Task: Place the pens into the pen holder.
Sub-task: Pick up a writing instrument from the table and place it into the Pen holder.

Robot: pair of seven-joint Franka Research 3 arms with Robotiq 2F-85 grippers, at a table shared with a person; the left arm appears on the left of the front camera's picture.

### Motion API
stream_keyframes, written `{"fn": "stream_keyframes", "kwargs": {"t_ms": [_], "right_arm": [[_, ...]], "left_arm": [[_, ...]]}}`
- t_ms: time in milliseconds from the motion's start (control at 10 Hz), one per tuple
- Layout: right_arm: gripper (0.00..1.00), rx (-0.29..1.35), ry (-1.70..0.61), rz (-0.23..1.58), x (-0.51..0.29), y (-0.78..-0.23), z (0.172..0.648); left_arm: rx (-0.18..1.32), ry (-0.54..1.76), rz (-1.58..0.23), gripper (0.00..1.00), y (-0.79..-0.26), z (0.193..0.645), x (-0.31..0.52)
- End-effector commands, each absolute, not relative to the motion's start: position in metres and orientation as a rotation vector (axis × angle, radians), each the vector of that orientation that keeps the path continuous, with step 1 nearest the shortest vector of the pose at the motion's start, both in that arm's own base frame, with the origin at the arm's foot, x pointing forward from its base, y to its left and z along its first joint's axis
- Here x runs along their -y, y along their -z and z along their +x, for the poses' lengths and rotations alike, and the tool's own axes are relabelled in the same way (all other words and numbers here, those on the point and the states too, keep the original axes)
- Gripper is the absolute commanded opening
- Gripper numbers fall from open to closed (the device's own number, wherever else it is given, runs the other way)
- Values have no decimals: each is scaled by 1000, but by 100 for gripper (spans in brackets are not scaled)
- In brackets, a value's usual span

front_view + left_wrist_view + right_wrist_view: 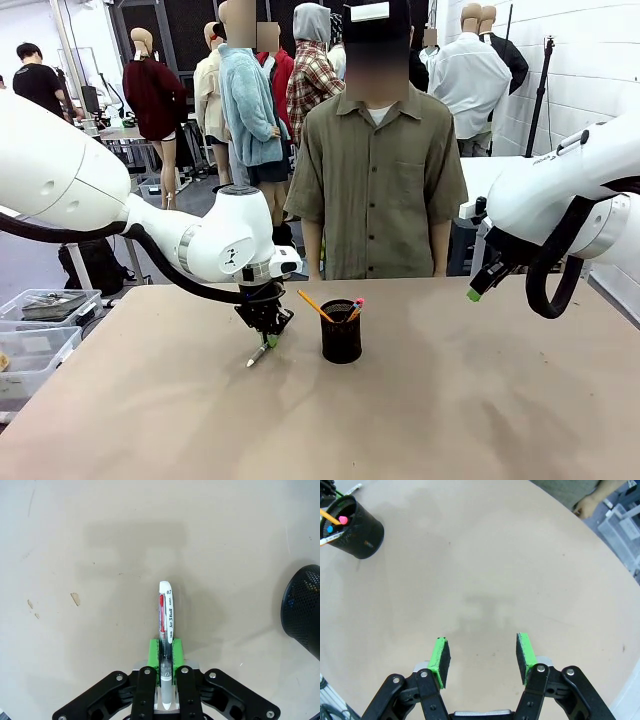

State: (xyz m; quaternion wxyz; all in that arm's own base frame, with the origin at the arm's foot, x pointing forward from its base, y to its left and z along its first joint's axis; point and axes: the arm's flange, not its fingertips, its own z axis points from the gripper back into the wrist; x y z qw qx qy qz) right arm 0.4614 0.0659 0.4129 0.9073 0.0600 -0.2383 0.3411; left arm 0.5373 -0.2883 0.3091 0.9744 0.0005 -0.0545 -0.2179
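Beige bench [450, 400] stretches toward a person standing at its far edge. At my left side, my left end effector [268, 338] is clamped on the white-silver pen [165, 625], low over the surface just left of the pen holder [341, 331]; the pen's tip slants down to the bench. To do this well, I judge I should lift straight up, turn the pen upright, and clear the holder's rim before letting go, since the cup is shorter than the pens. That black mesh cup already carries an orange pencil [314, 305] and a pen with a red end [356, 306]. Farther right, my right end effector [482, 661] hangs open and empty above bare bench.
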Motion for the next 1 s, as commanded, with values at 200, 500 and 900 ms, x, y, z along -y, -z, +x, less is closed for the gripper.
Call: {"fn": "stream_keyframes", "kwargs": {"t_ms": [200, 500, 900], "right_arm": [[67, 513, -714, 131, -63, -407, 461], [67, 513, -714, 131, -63, -407, 461], [67, 513, -714, 131, -63, -407, 461]], "left_arm": [[141, 468, -85, 0, -328, 529, 275], [308, 521, -219, 0, -361, 514, 248], [663, 689, -400, 0, -403, 495, 213]]}}
